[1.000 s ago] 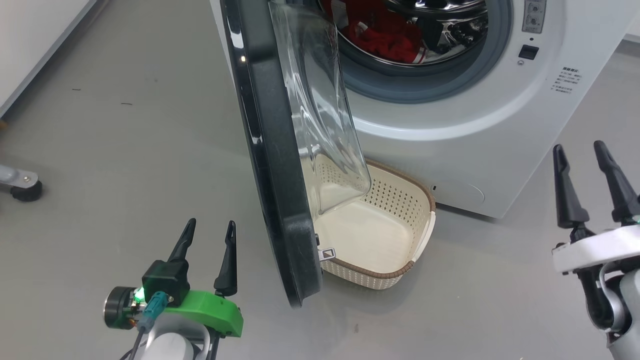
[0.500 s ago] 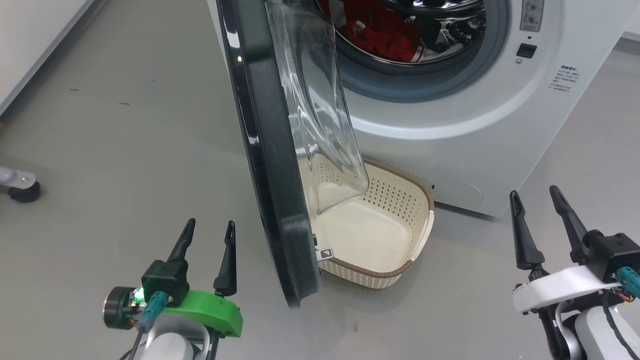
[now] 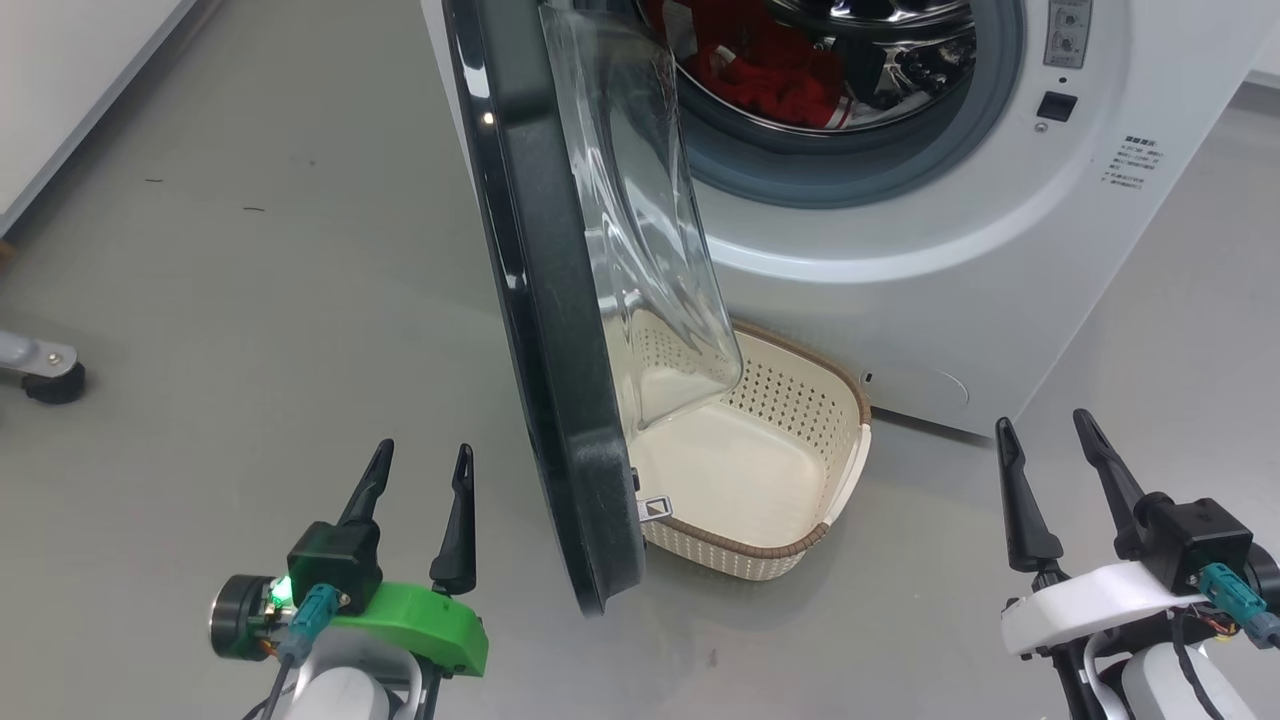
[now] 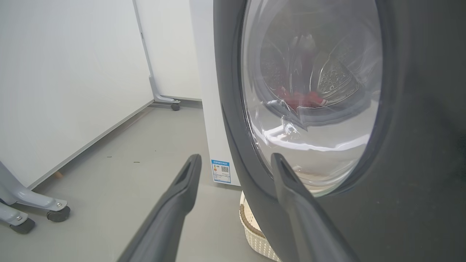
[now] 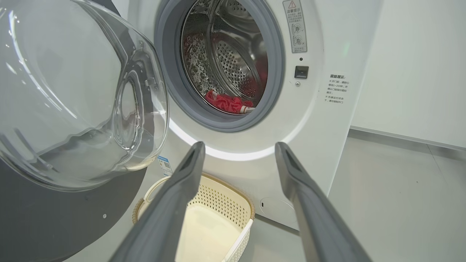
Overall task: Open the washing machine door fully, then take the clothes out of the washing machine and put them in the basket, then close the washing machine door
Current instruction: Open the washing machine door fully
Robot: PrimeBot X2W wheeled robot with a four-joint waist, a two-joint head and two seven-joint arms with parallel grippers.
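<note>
The washing machine [image 3: 950,280] stands at the top right, and its door [image 3: 560,380] is swung out edge-on towards me, glass bowl facing right. The red clothes [image 3: 770,75] lie at the bottom of the drum, as the right wrist view's clothes [image 5: 227,103] confirm. Below the door on the floor sits the cream basket [image 3: 800,400], nothing in it. My left gripper [image 3: 424,448] is open, low and left of the door's outer face [image 4: 400,145]. My right gripper [image 3: 1042,420] is open at the lower right, pointing at the machine front [image 5: 320,120] above the basket [image 5: 218,203].
A grey wheeled stand leg [image 3: 40,372] rests on the floor at the far left, with more castors [image 4: 36,207] in the left wrist view. A white panel wall [image 3: 60,80] runs along the left. Bare grey floor lies between my grippers and the machine.
My right gripper has dropped from the right edge down and a little left, away from the machine. The left gripper, door, basket and clothes have stayed put.
</note>
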